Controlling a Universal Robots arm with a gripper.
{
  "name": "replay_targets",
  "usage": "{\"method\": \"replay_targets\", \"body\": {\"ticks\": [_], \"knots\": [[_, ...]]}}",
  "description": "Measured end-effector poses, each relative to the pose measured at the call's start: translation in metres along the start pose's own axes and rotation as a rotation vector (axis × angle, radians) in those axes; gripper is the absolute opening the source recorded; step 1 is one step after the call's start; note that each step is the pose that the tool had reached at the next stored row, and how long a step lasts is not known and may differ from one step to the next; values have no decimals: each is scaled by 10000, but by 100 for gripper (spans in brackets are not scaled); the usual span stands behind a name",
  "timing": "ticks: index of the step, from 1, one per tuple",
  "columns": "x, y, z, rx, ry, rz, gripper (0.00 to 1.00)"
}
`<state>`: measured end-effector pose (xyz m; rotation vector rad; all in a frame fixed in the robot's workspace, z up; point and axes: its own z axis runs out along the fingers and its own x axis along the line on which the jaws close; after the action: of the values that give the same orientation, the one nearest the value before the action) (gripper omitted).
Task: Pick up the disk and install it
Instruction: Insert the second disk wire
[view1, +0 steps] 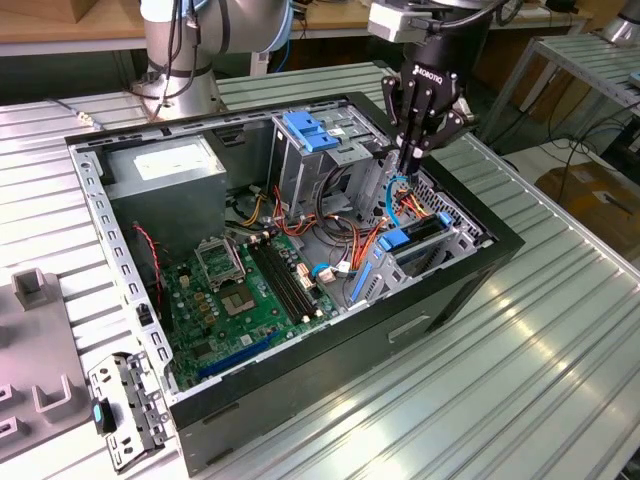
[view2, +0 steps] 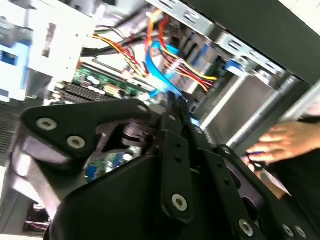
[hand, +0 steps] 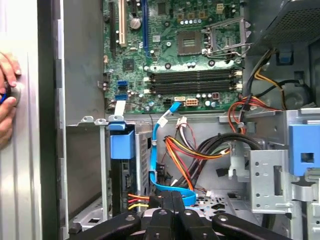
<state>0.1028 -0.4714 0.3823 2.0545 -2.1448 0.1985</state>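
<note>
Above the open computer case (view1: 300, 330) my gripper (view1: 413, 160) hangs with its fingers pointing down into the drive cage (view1: 440, 250). The case lies on its side with the panel off, I judge so that the bays open upward and I can reach them from above. My fingers are pressed together and I see nothing between them. The disk (view1: 405, 238) seems to stand on its edge in a slot of the cage, its blue rails showing, just below my fingertips and a little toward the motherboard (view1: 250, 290); we do not touch. A light blue cable (hand: 156, 150) curves between us. A person's hand (hand: 7, 97) rests outside the case wall, well apart from me
</note>
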Motion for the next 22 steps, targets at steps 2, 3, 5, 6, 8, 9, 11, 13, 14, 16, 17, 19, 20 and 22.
{"method": "replay_targets", "body": {"ticks": [2, 3, 5, 6, 8, 9, 11, 13, 14, 16, 17, 19, 20, 22], "knots": [[-11, -1, 2, 16, 402, 11, 24], [-24, -3, 1, 24, 619, 19, 30], [-86, -21, 6, 33, 822, 23, 30], [-124, -29, 5, 35, 868, 24, 30], [-149, -33, 18, 35, 901, 26, 30], [-152, -33, 31, 36, 933, 28, 30], [-157, -35, 51, 39, 1009, 28, 30], [-162, -36, 76, 43, 1088, 30, 30], [-165, -36, 88, 44, 1119, 31, 30], [-171, -37, 114, 46, 1173, 33, 30], [-174, -39, 129, 47, 1203, 33, 30], [-180, -43, 154, 50, 1249, 35, 22], [-181, -44, 163, 50, 1261, 36, 16], [-184, -45, 176, 50, 1282, 36, 16]]}}
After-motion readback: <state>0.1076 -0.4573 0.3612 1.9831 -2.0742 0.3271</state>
